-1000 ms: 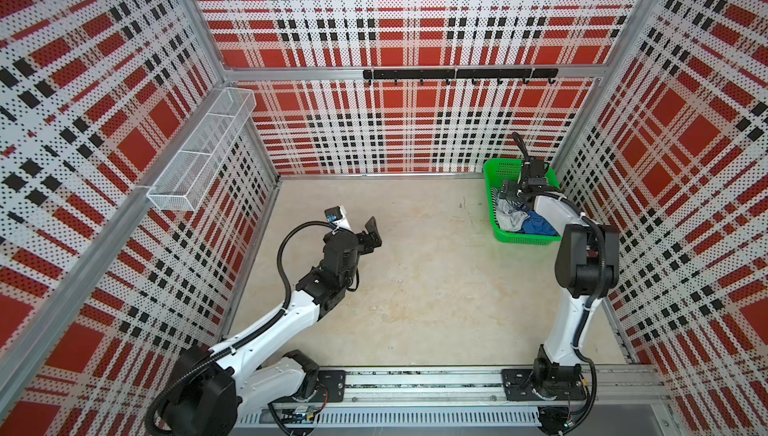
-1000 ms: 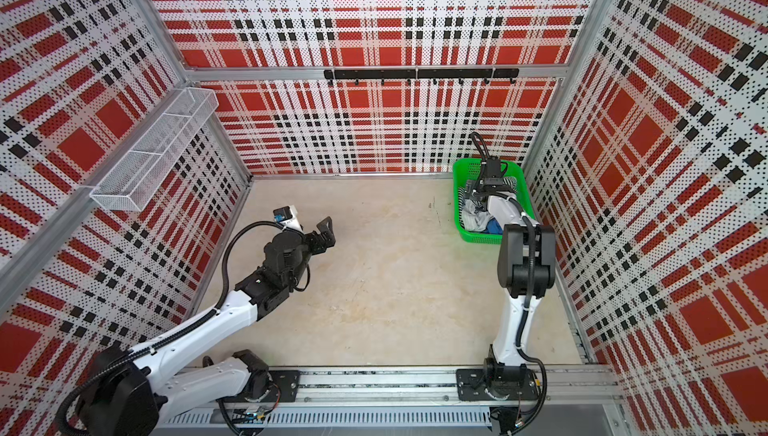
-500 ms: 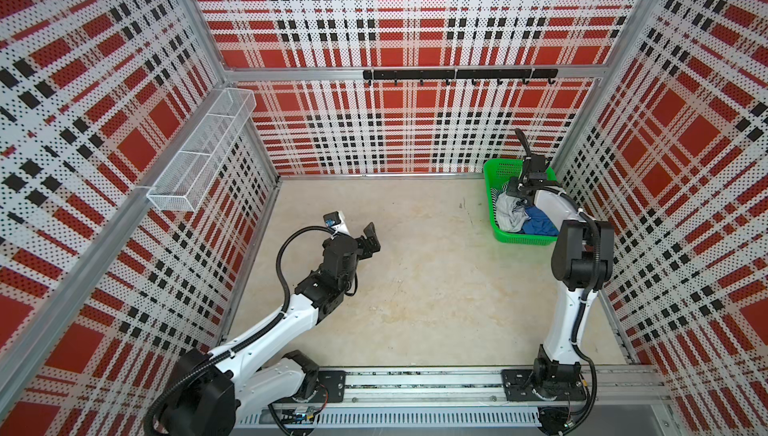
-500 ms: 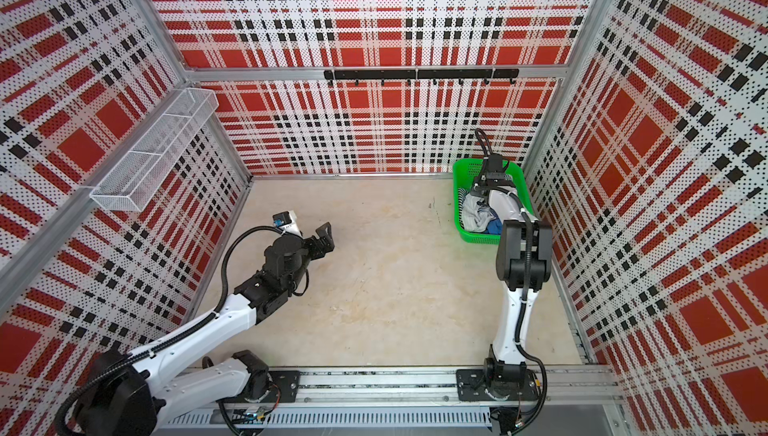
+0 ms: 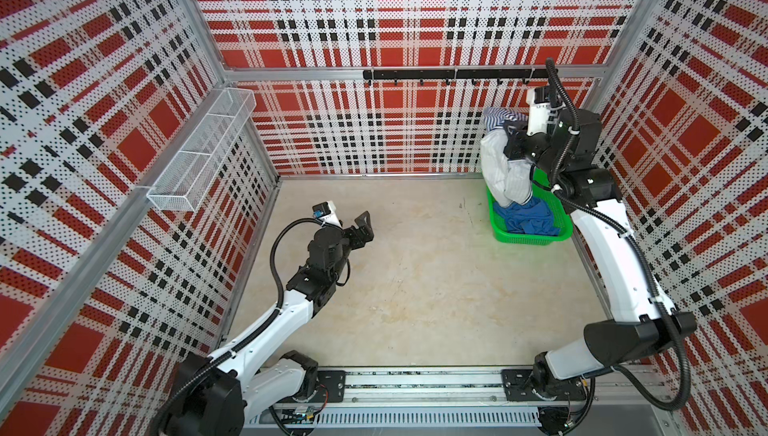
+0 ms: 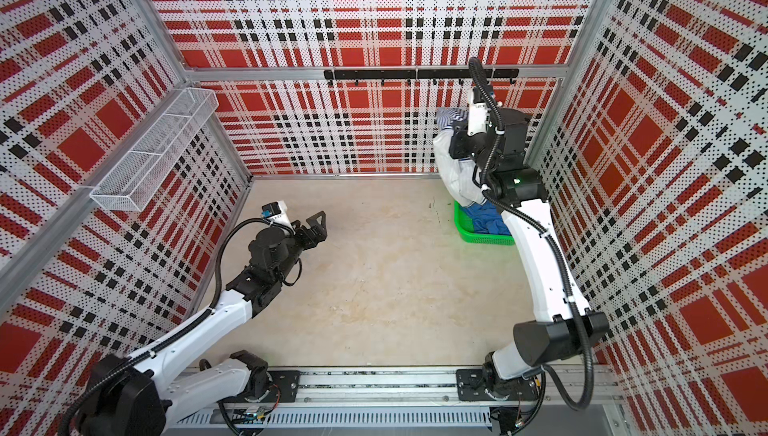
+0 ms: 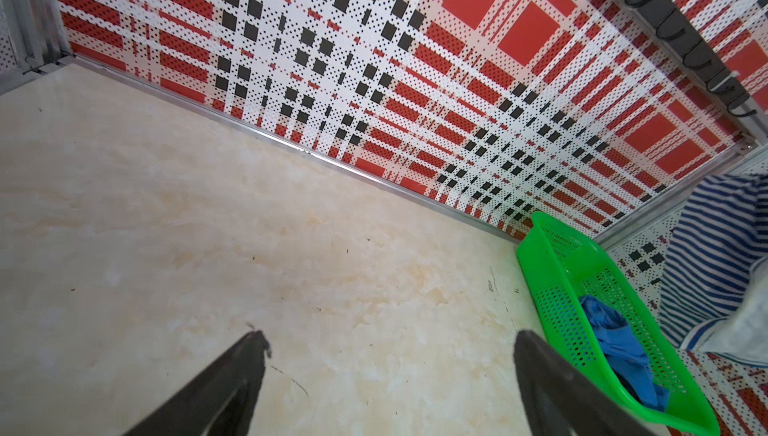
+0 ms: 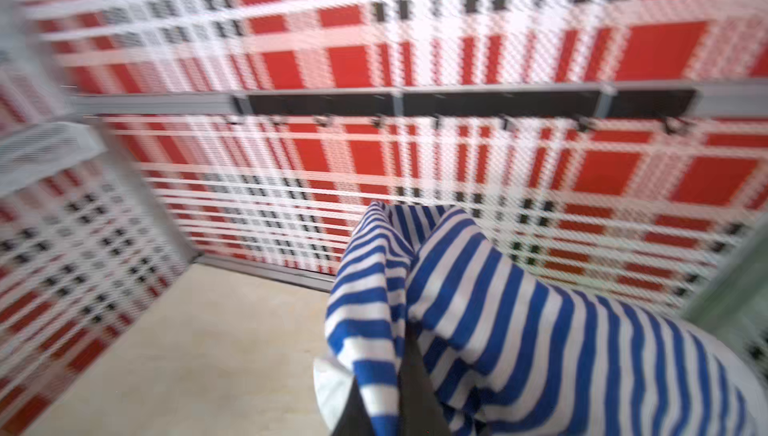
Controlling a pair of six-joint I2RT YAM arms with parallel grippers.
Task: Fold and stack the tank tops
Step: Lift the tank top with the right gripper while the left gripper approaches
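The striped tank top (image 5: 500, 168) (image 6: 455, 168) hangs in the air above the green basket (image 5: 528, 241) at the back right. My right gripper (image 5: 506, 126) (image 8: 405, 330) is shut on its upper part, and the cloth drapes over the fingers (image 8: 415, 371) and trails down to the basket. The plain blue tank top (image 5: 525, 218) (image 6: 488, 222) (image 7: 619, 351) lies crumpled inside the basket (image 7: 548, 255). My left gripper (image 5: 362, 224) (image 6: 316, 222) (image 7: 390, 342) hovers open over the bare floor at the left, holding nothing, far from both tops.
A white wire shelf (image 5: 199, 151) juts from the left wall. A black hook rail (image 5: 449, 74) runs along the back wall just behind the raised right wrist. The arms' base rail (image 5: 415, 380) lies along the front edge. The beige floor (image 5: 415, 280) spreads between the arms.
My right gripper has shut on the striped top in the basket and risen high, pulling it up. The left arm has barely shifted and stays open.
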